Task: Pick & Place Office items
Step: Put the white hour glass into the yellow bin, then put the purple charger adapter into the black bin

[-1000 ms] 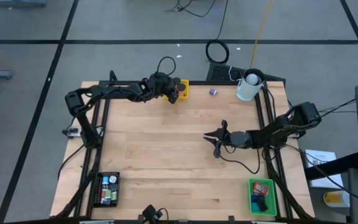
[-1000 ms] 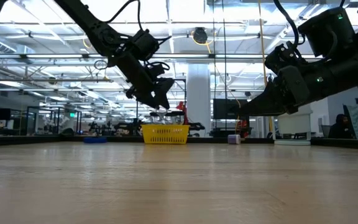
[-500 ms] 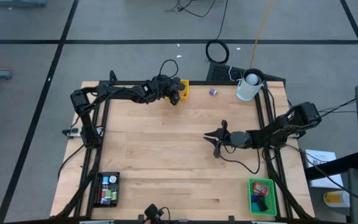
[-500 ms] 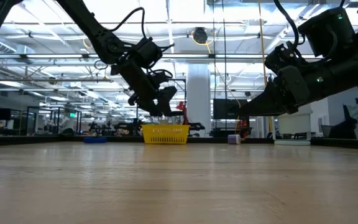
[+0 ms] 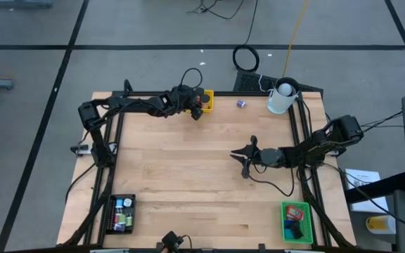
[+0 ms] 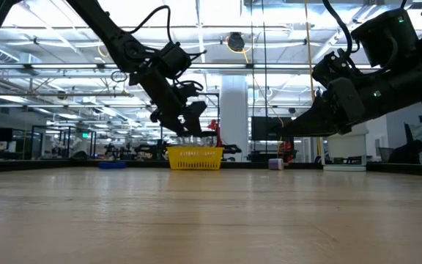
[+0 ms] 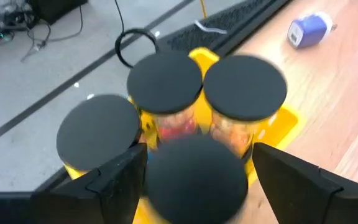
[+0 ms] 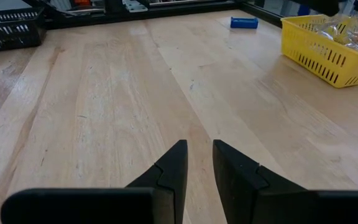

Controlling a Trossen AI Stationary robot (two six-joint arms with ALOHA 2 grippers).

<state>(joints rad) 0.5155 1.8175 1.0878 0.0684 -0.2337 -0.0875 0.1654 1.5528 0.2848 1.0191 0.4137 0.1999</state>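
A yellow mesh tray (image 5: 208,98) stands at the table's far edge and holds several clear jars with round black caps (image 7: 165,82). My left gripper (image 7: 199,155) is over the tray, slanting down, open. Its fingers stand close on either side of the nearest capped jar (image 7: 194,183), which stands in the tray. A small blue item (image 5: 241,104) lies on the wood to the right of the tray. My right gripper (image 5: 243,160) hovers over the table's middle right, its fingers (image 8: 173,162) a narrow gap apart with nothing between them.
A white cup (image 5: 281,97) stands at the far right corner. A black tray (image 5: 121,213) with small coloured items is at the near left corner, and a green tray (image 5: 296,221) with items at the near right. Bare wood (image 5: 188,169) lies between the arms.
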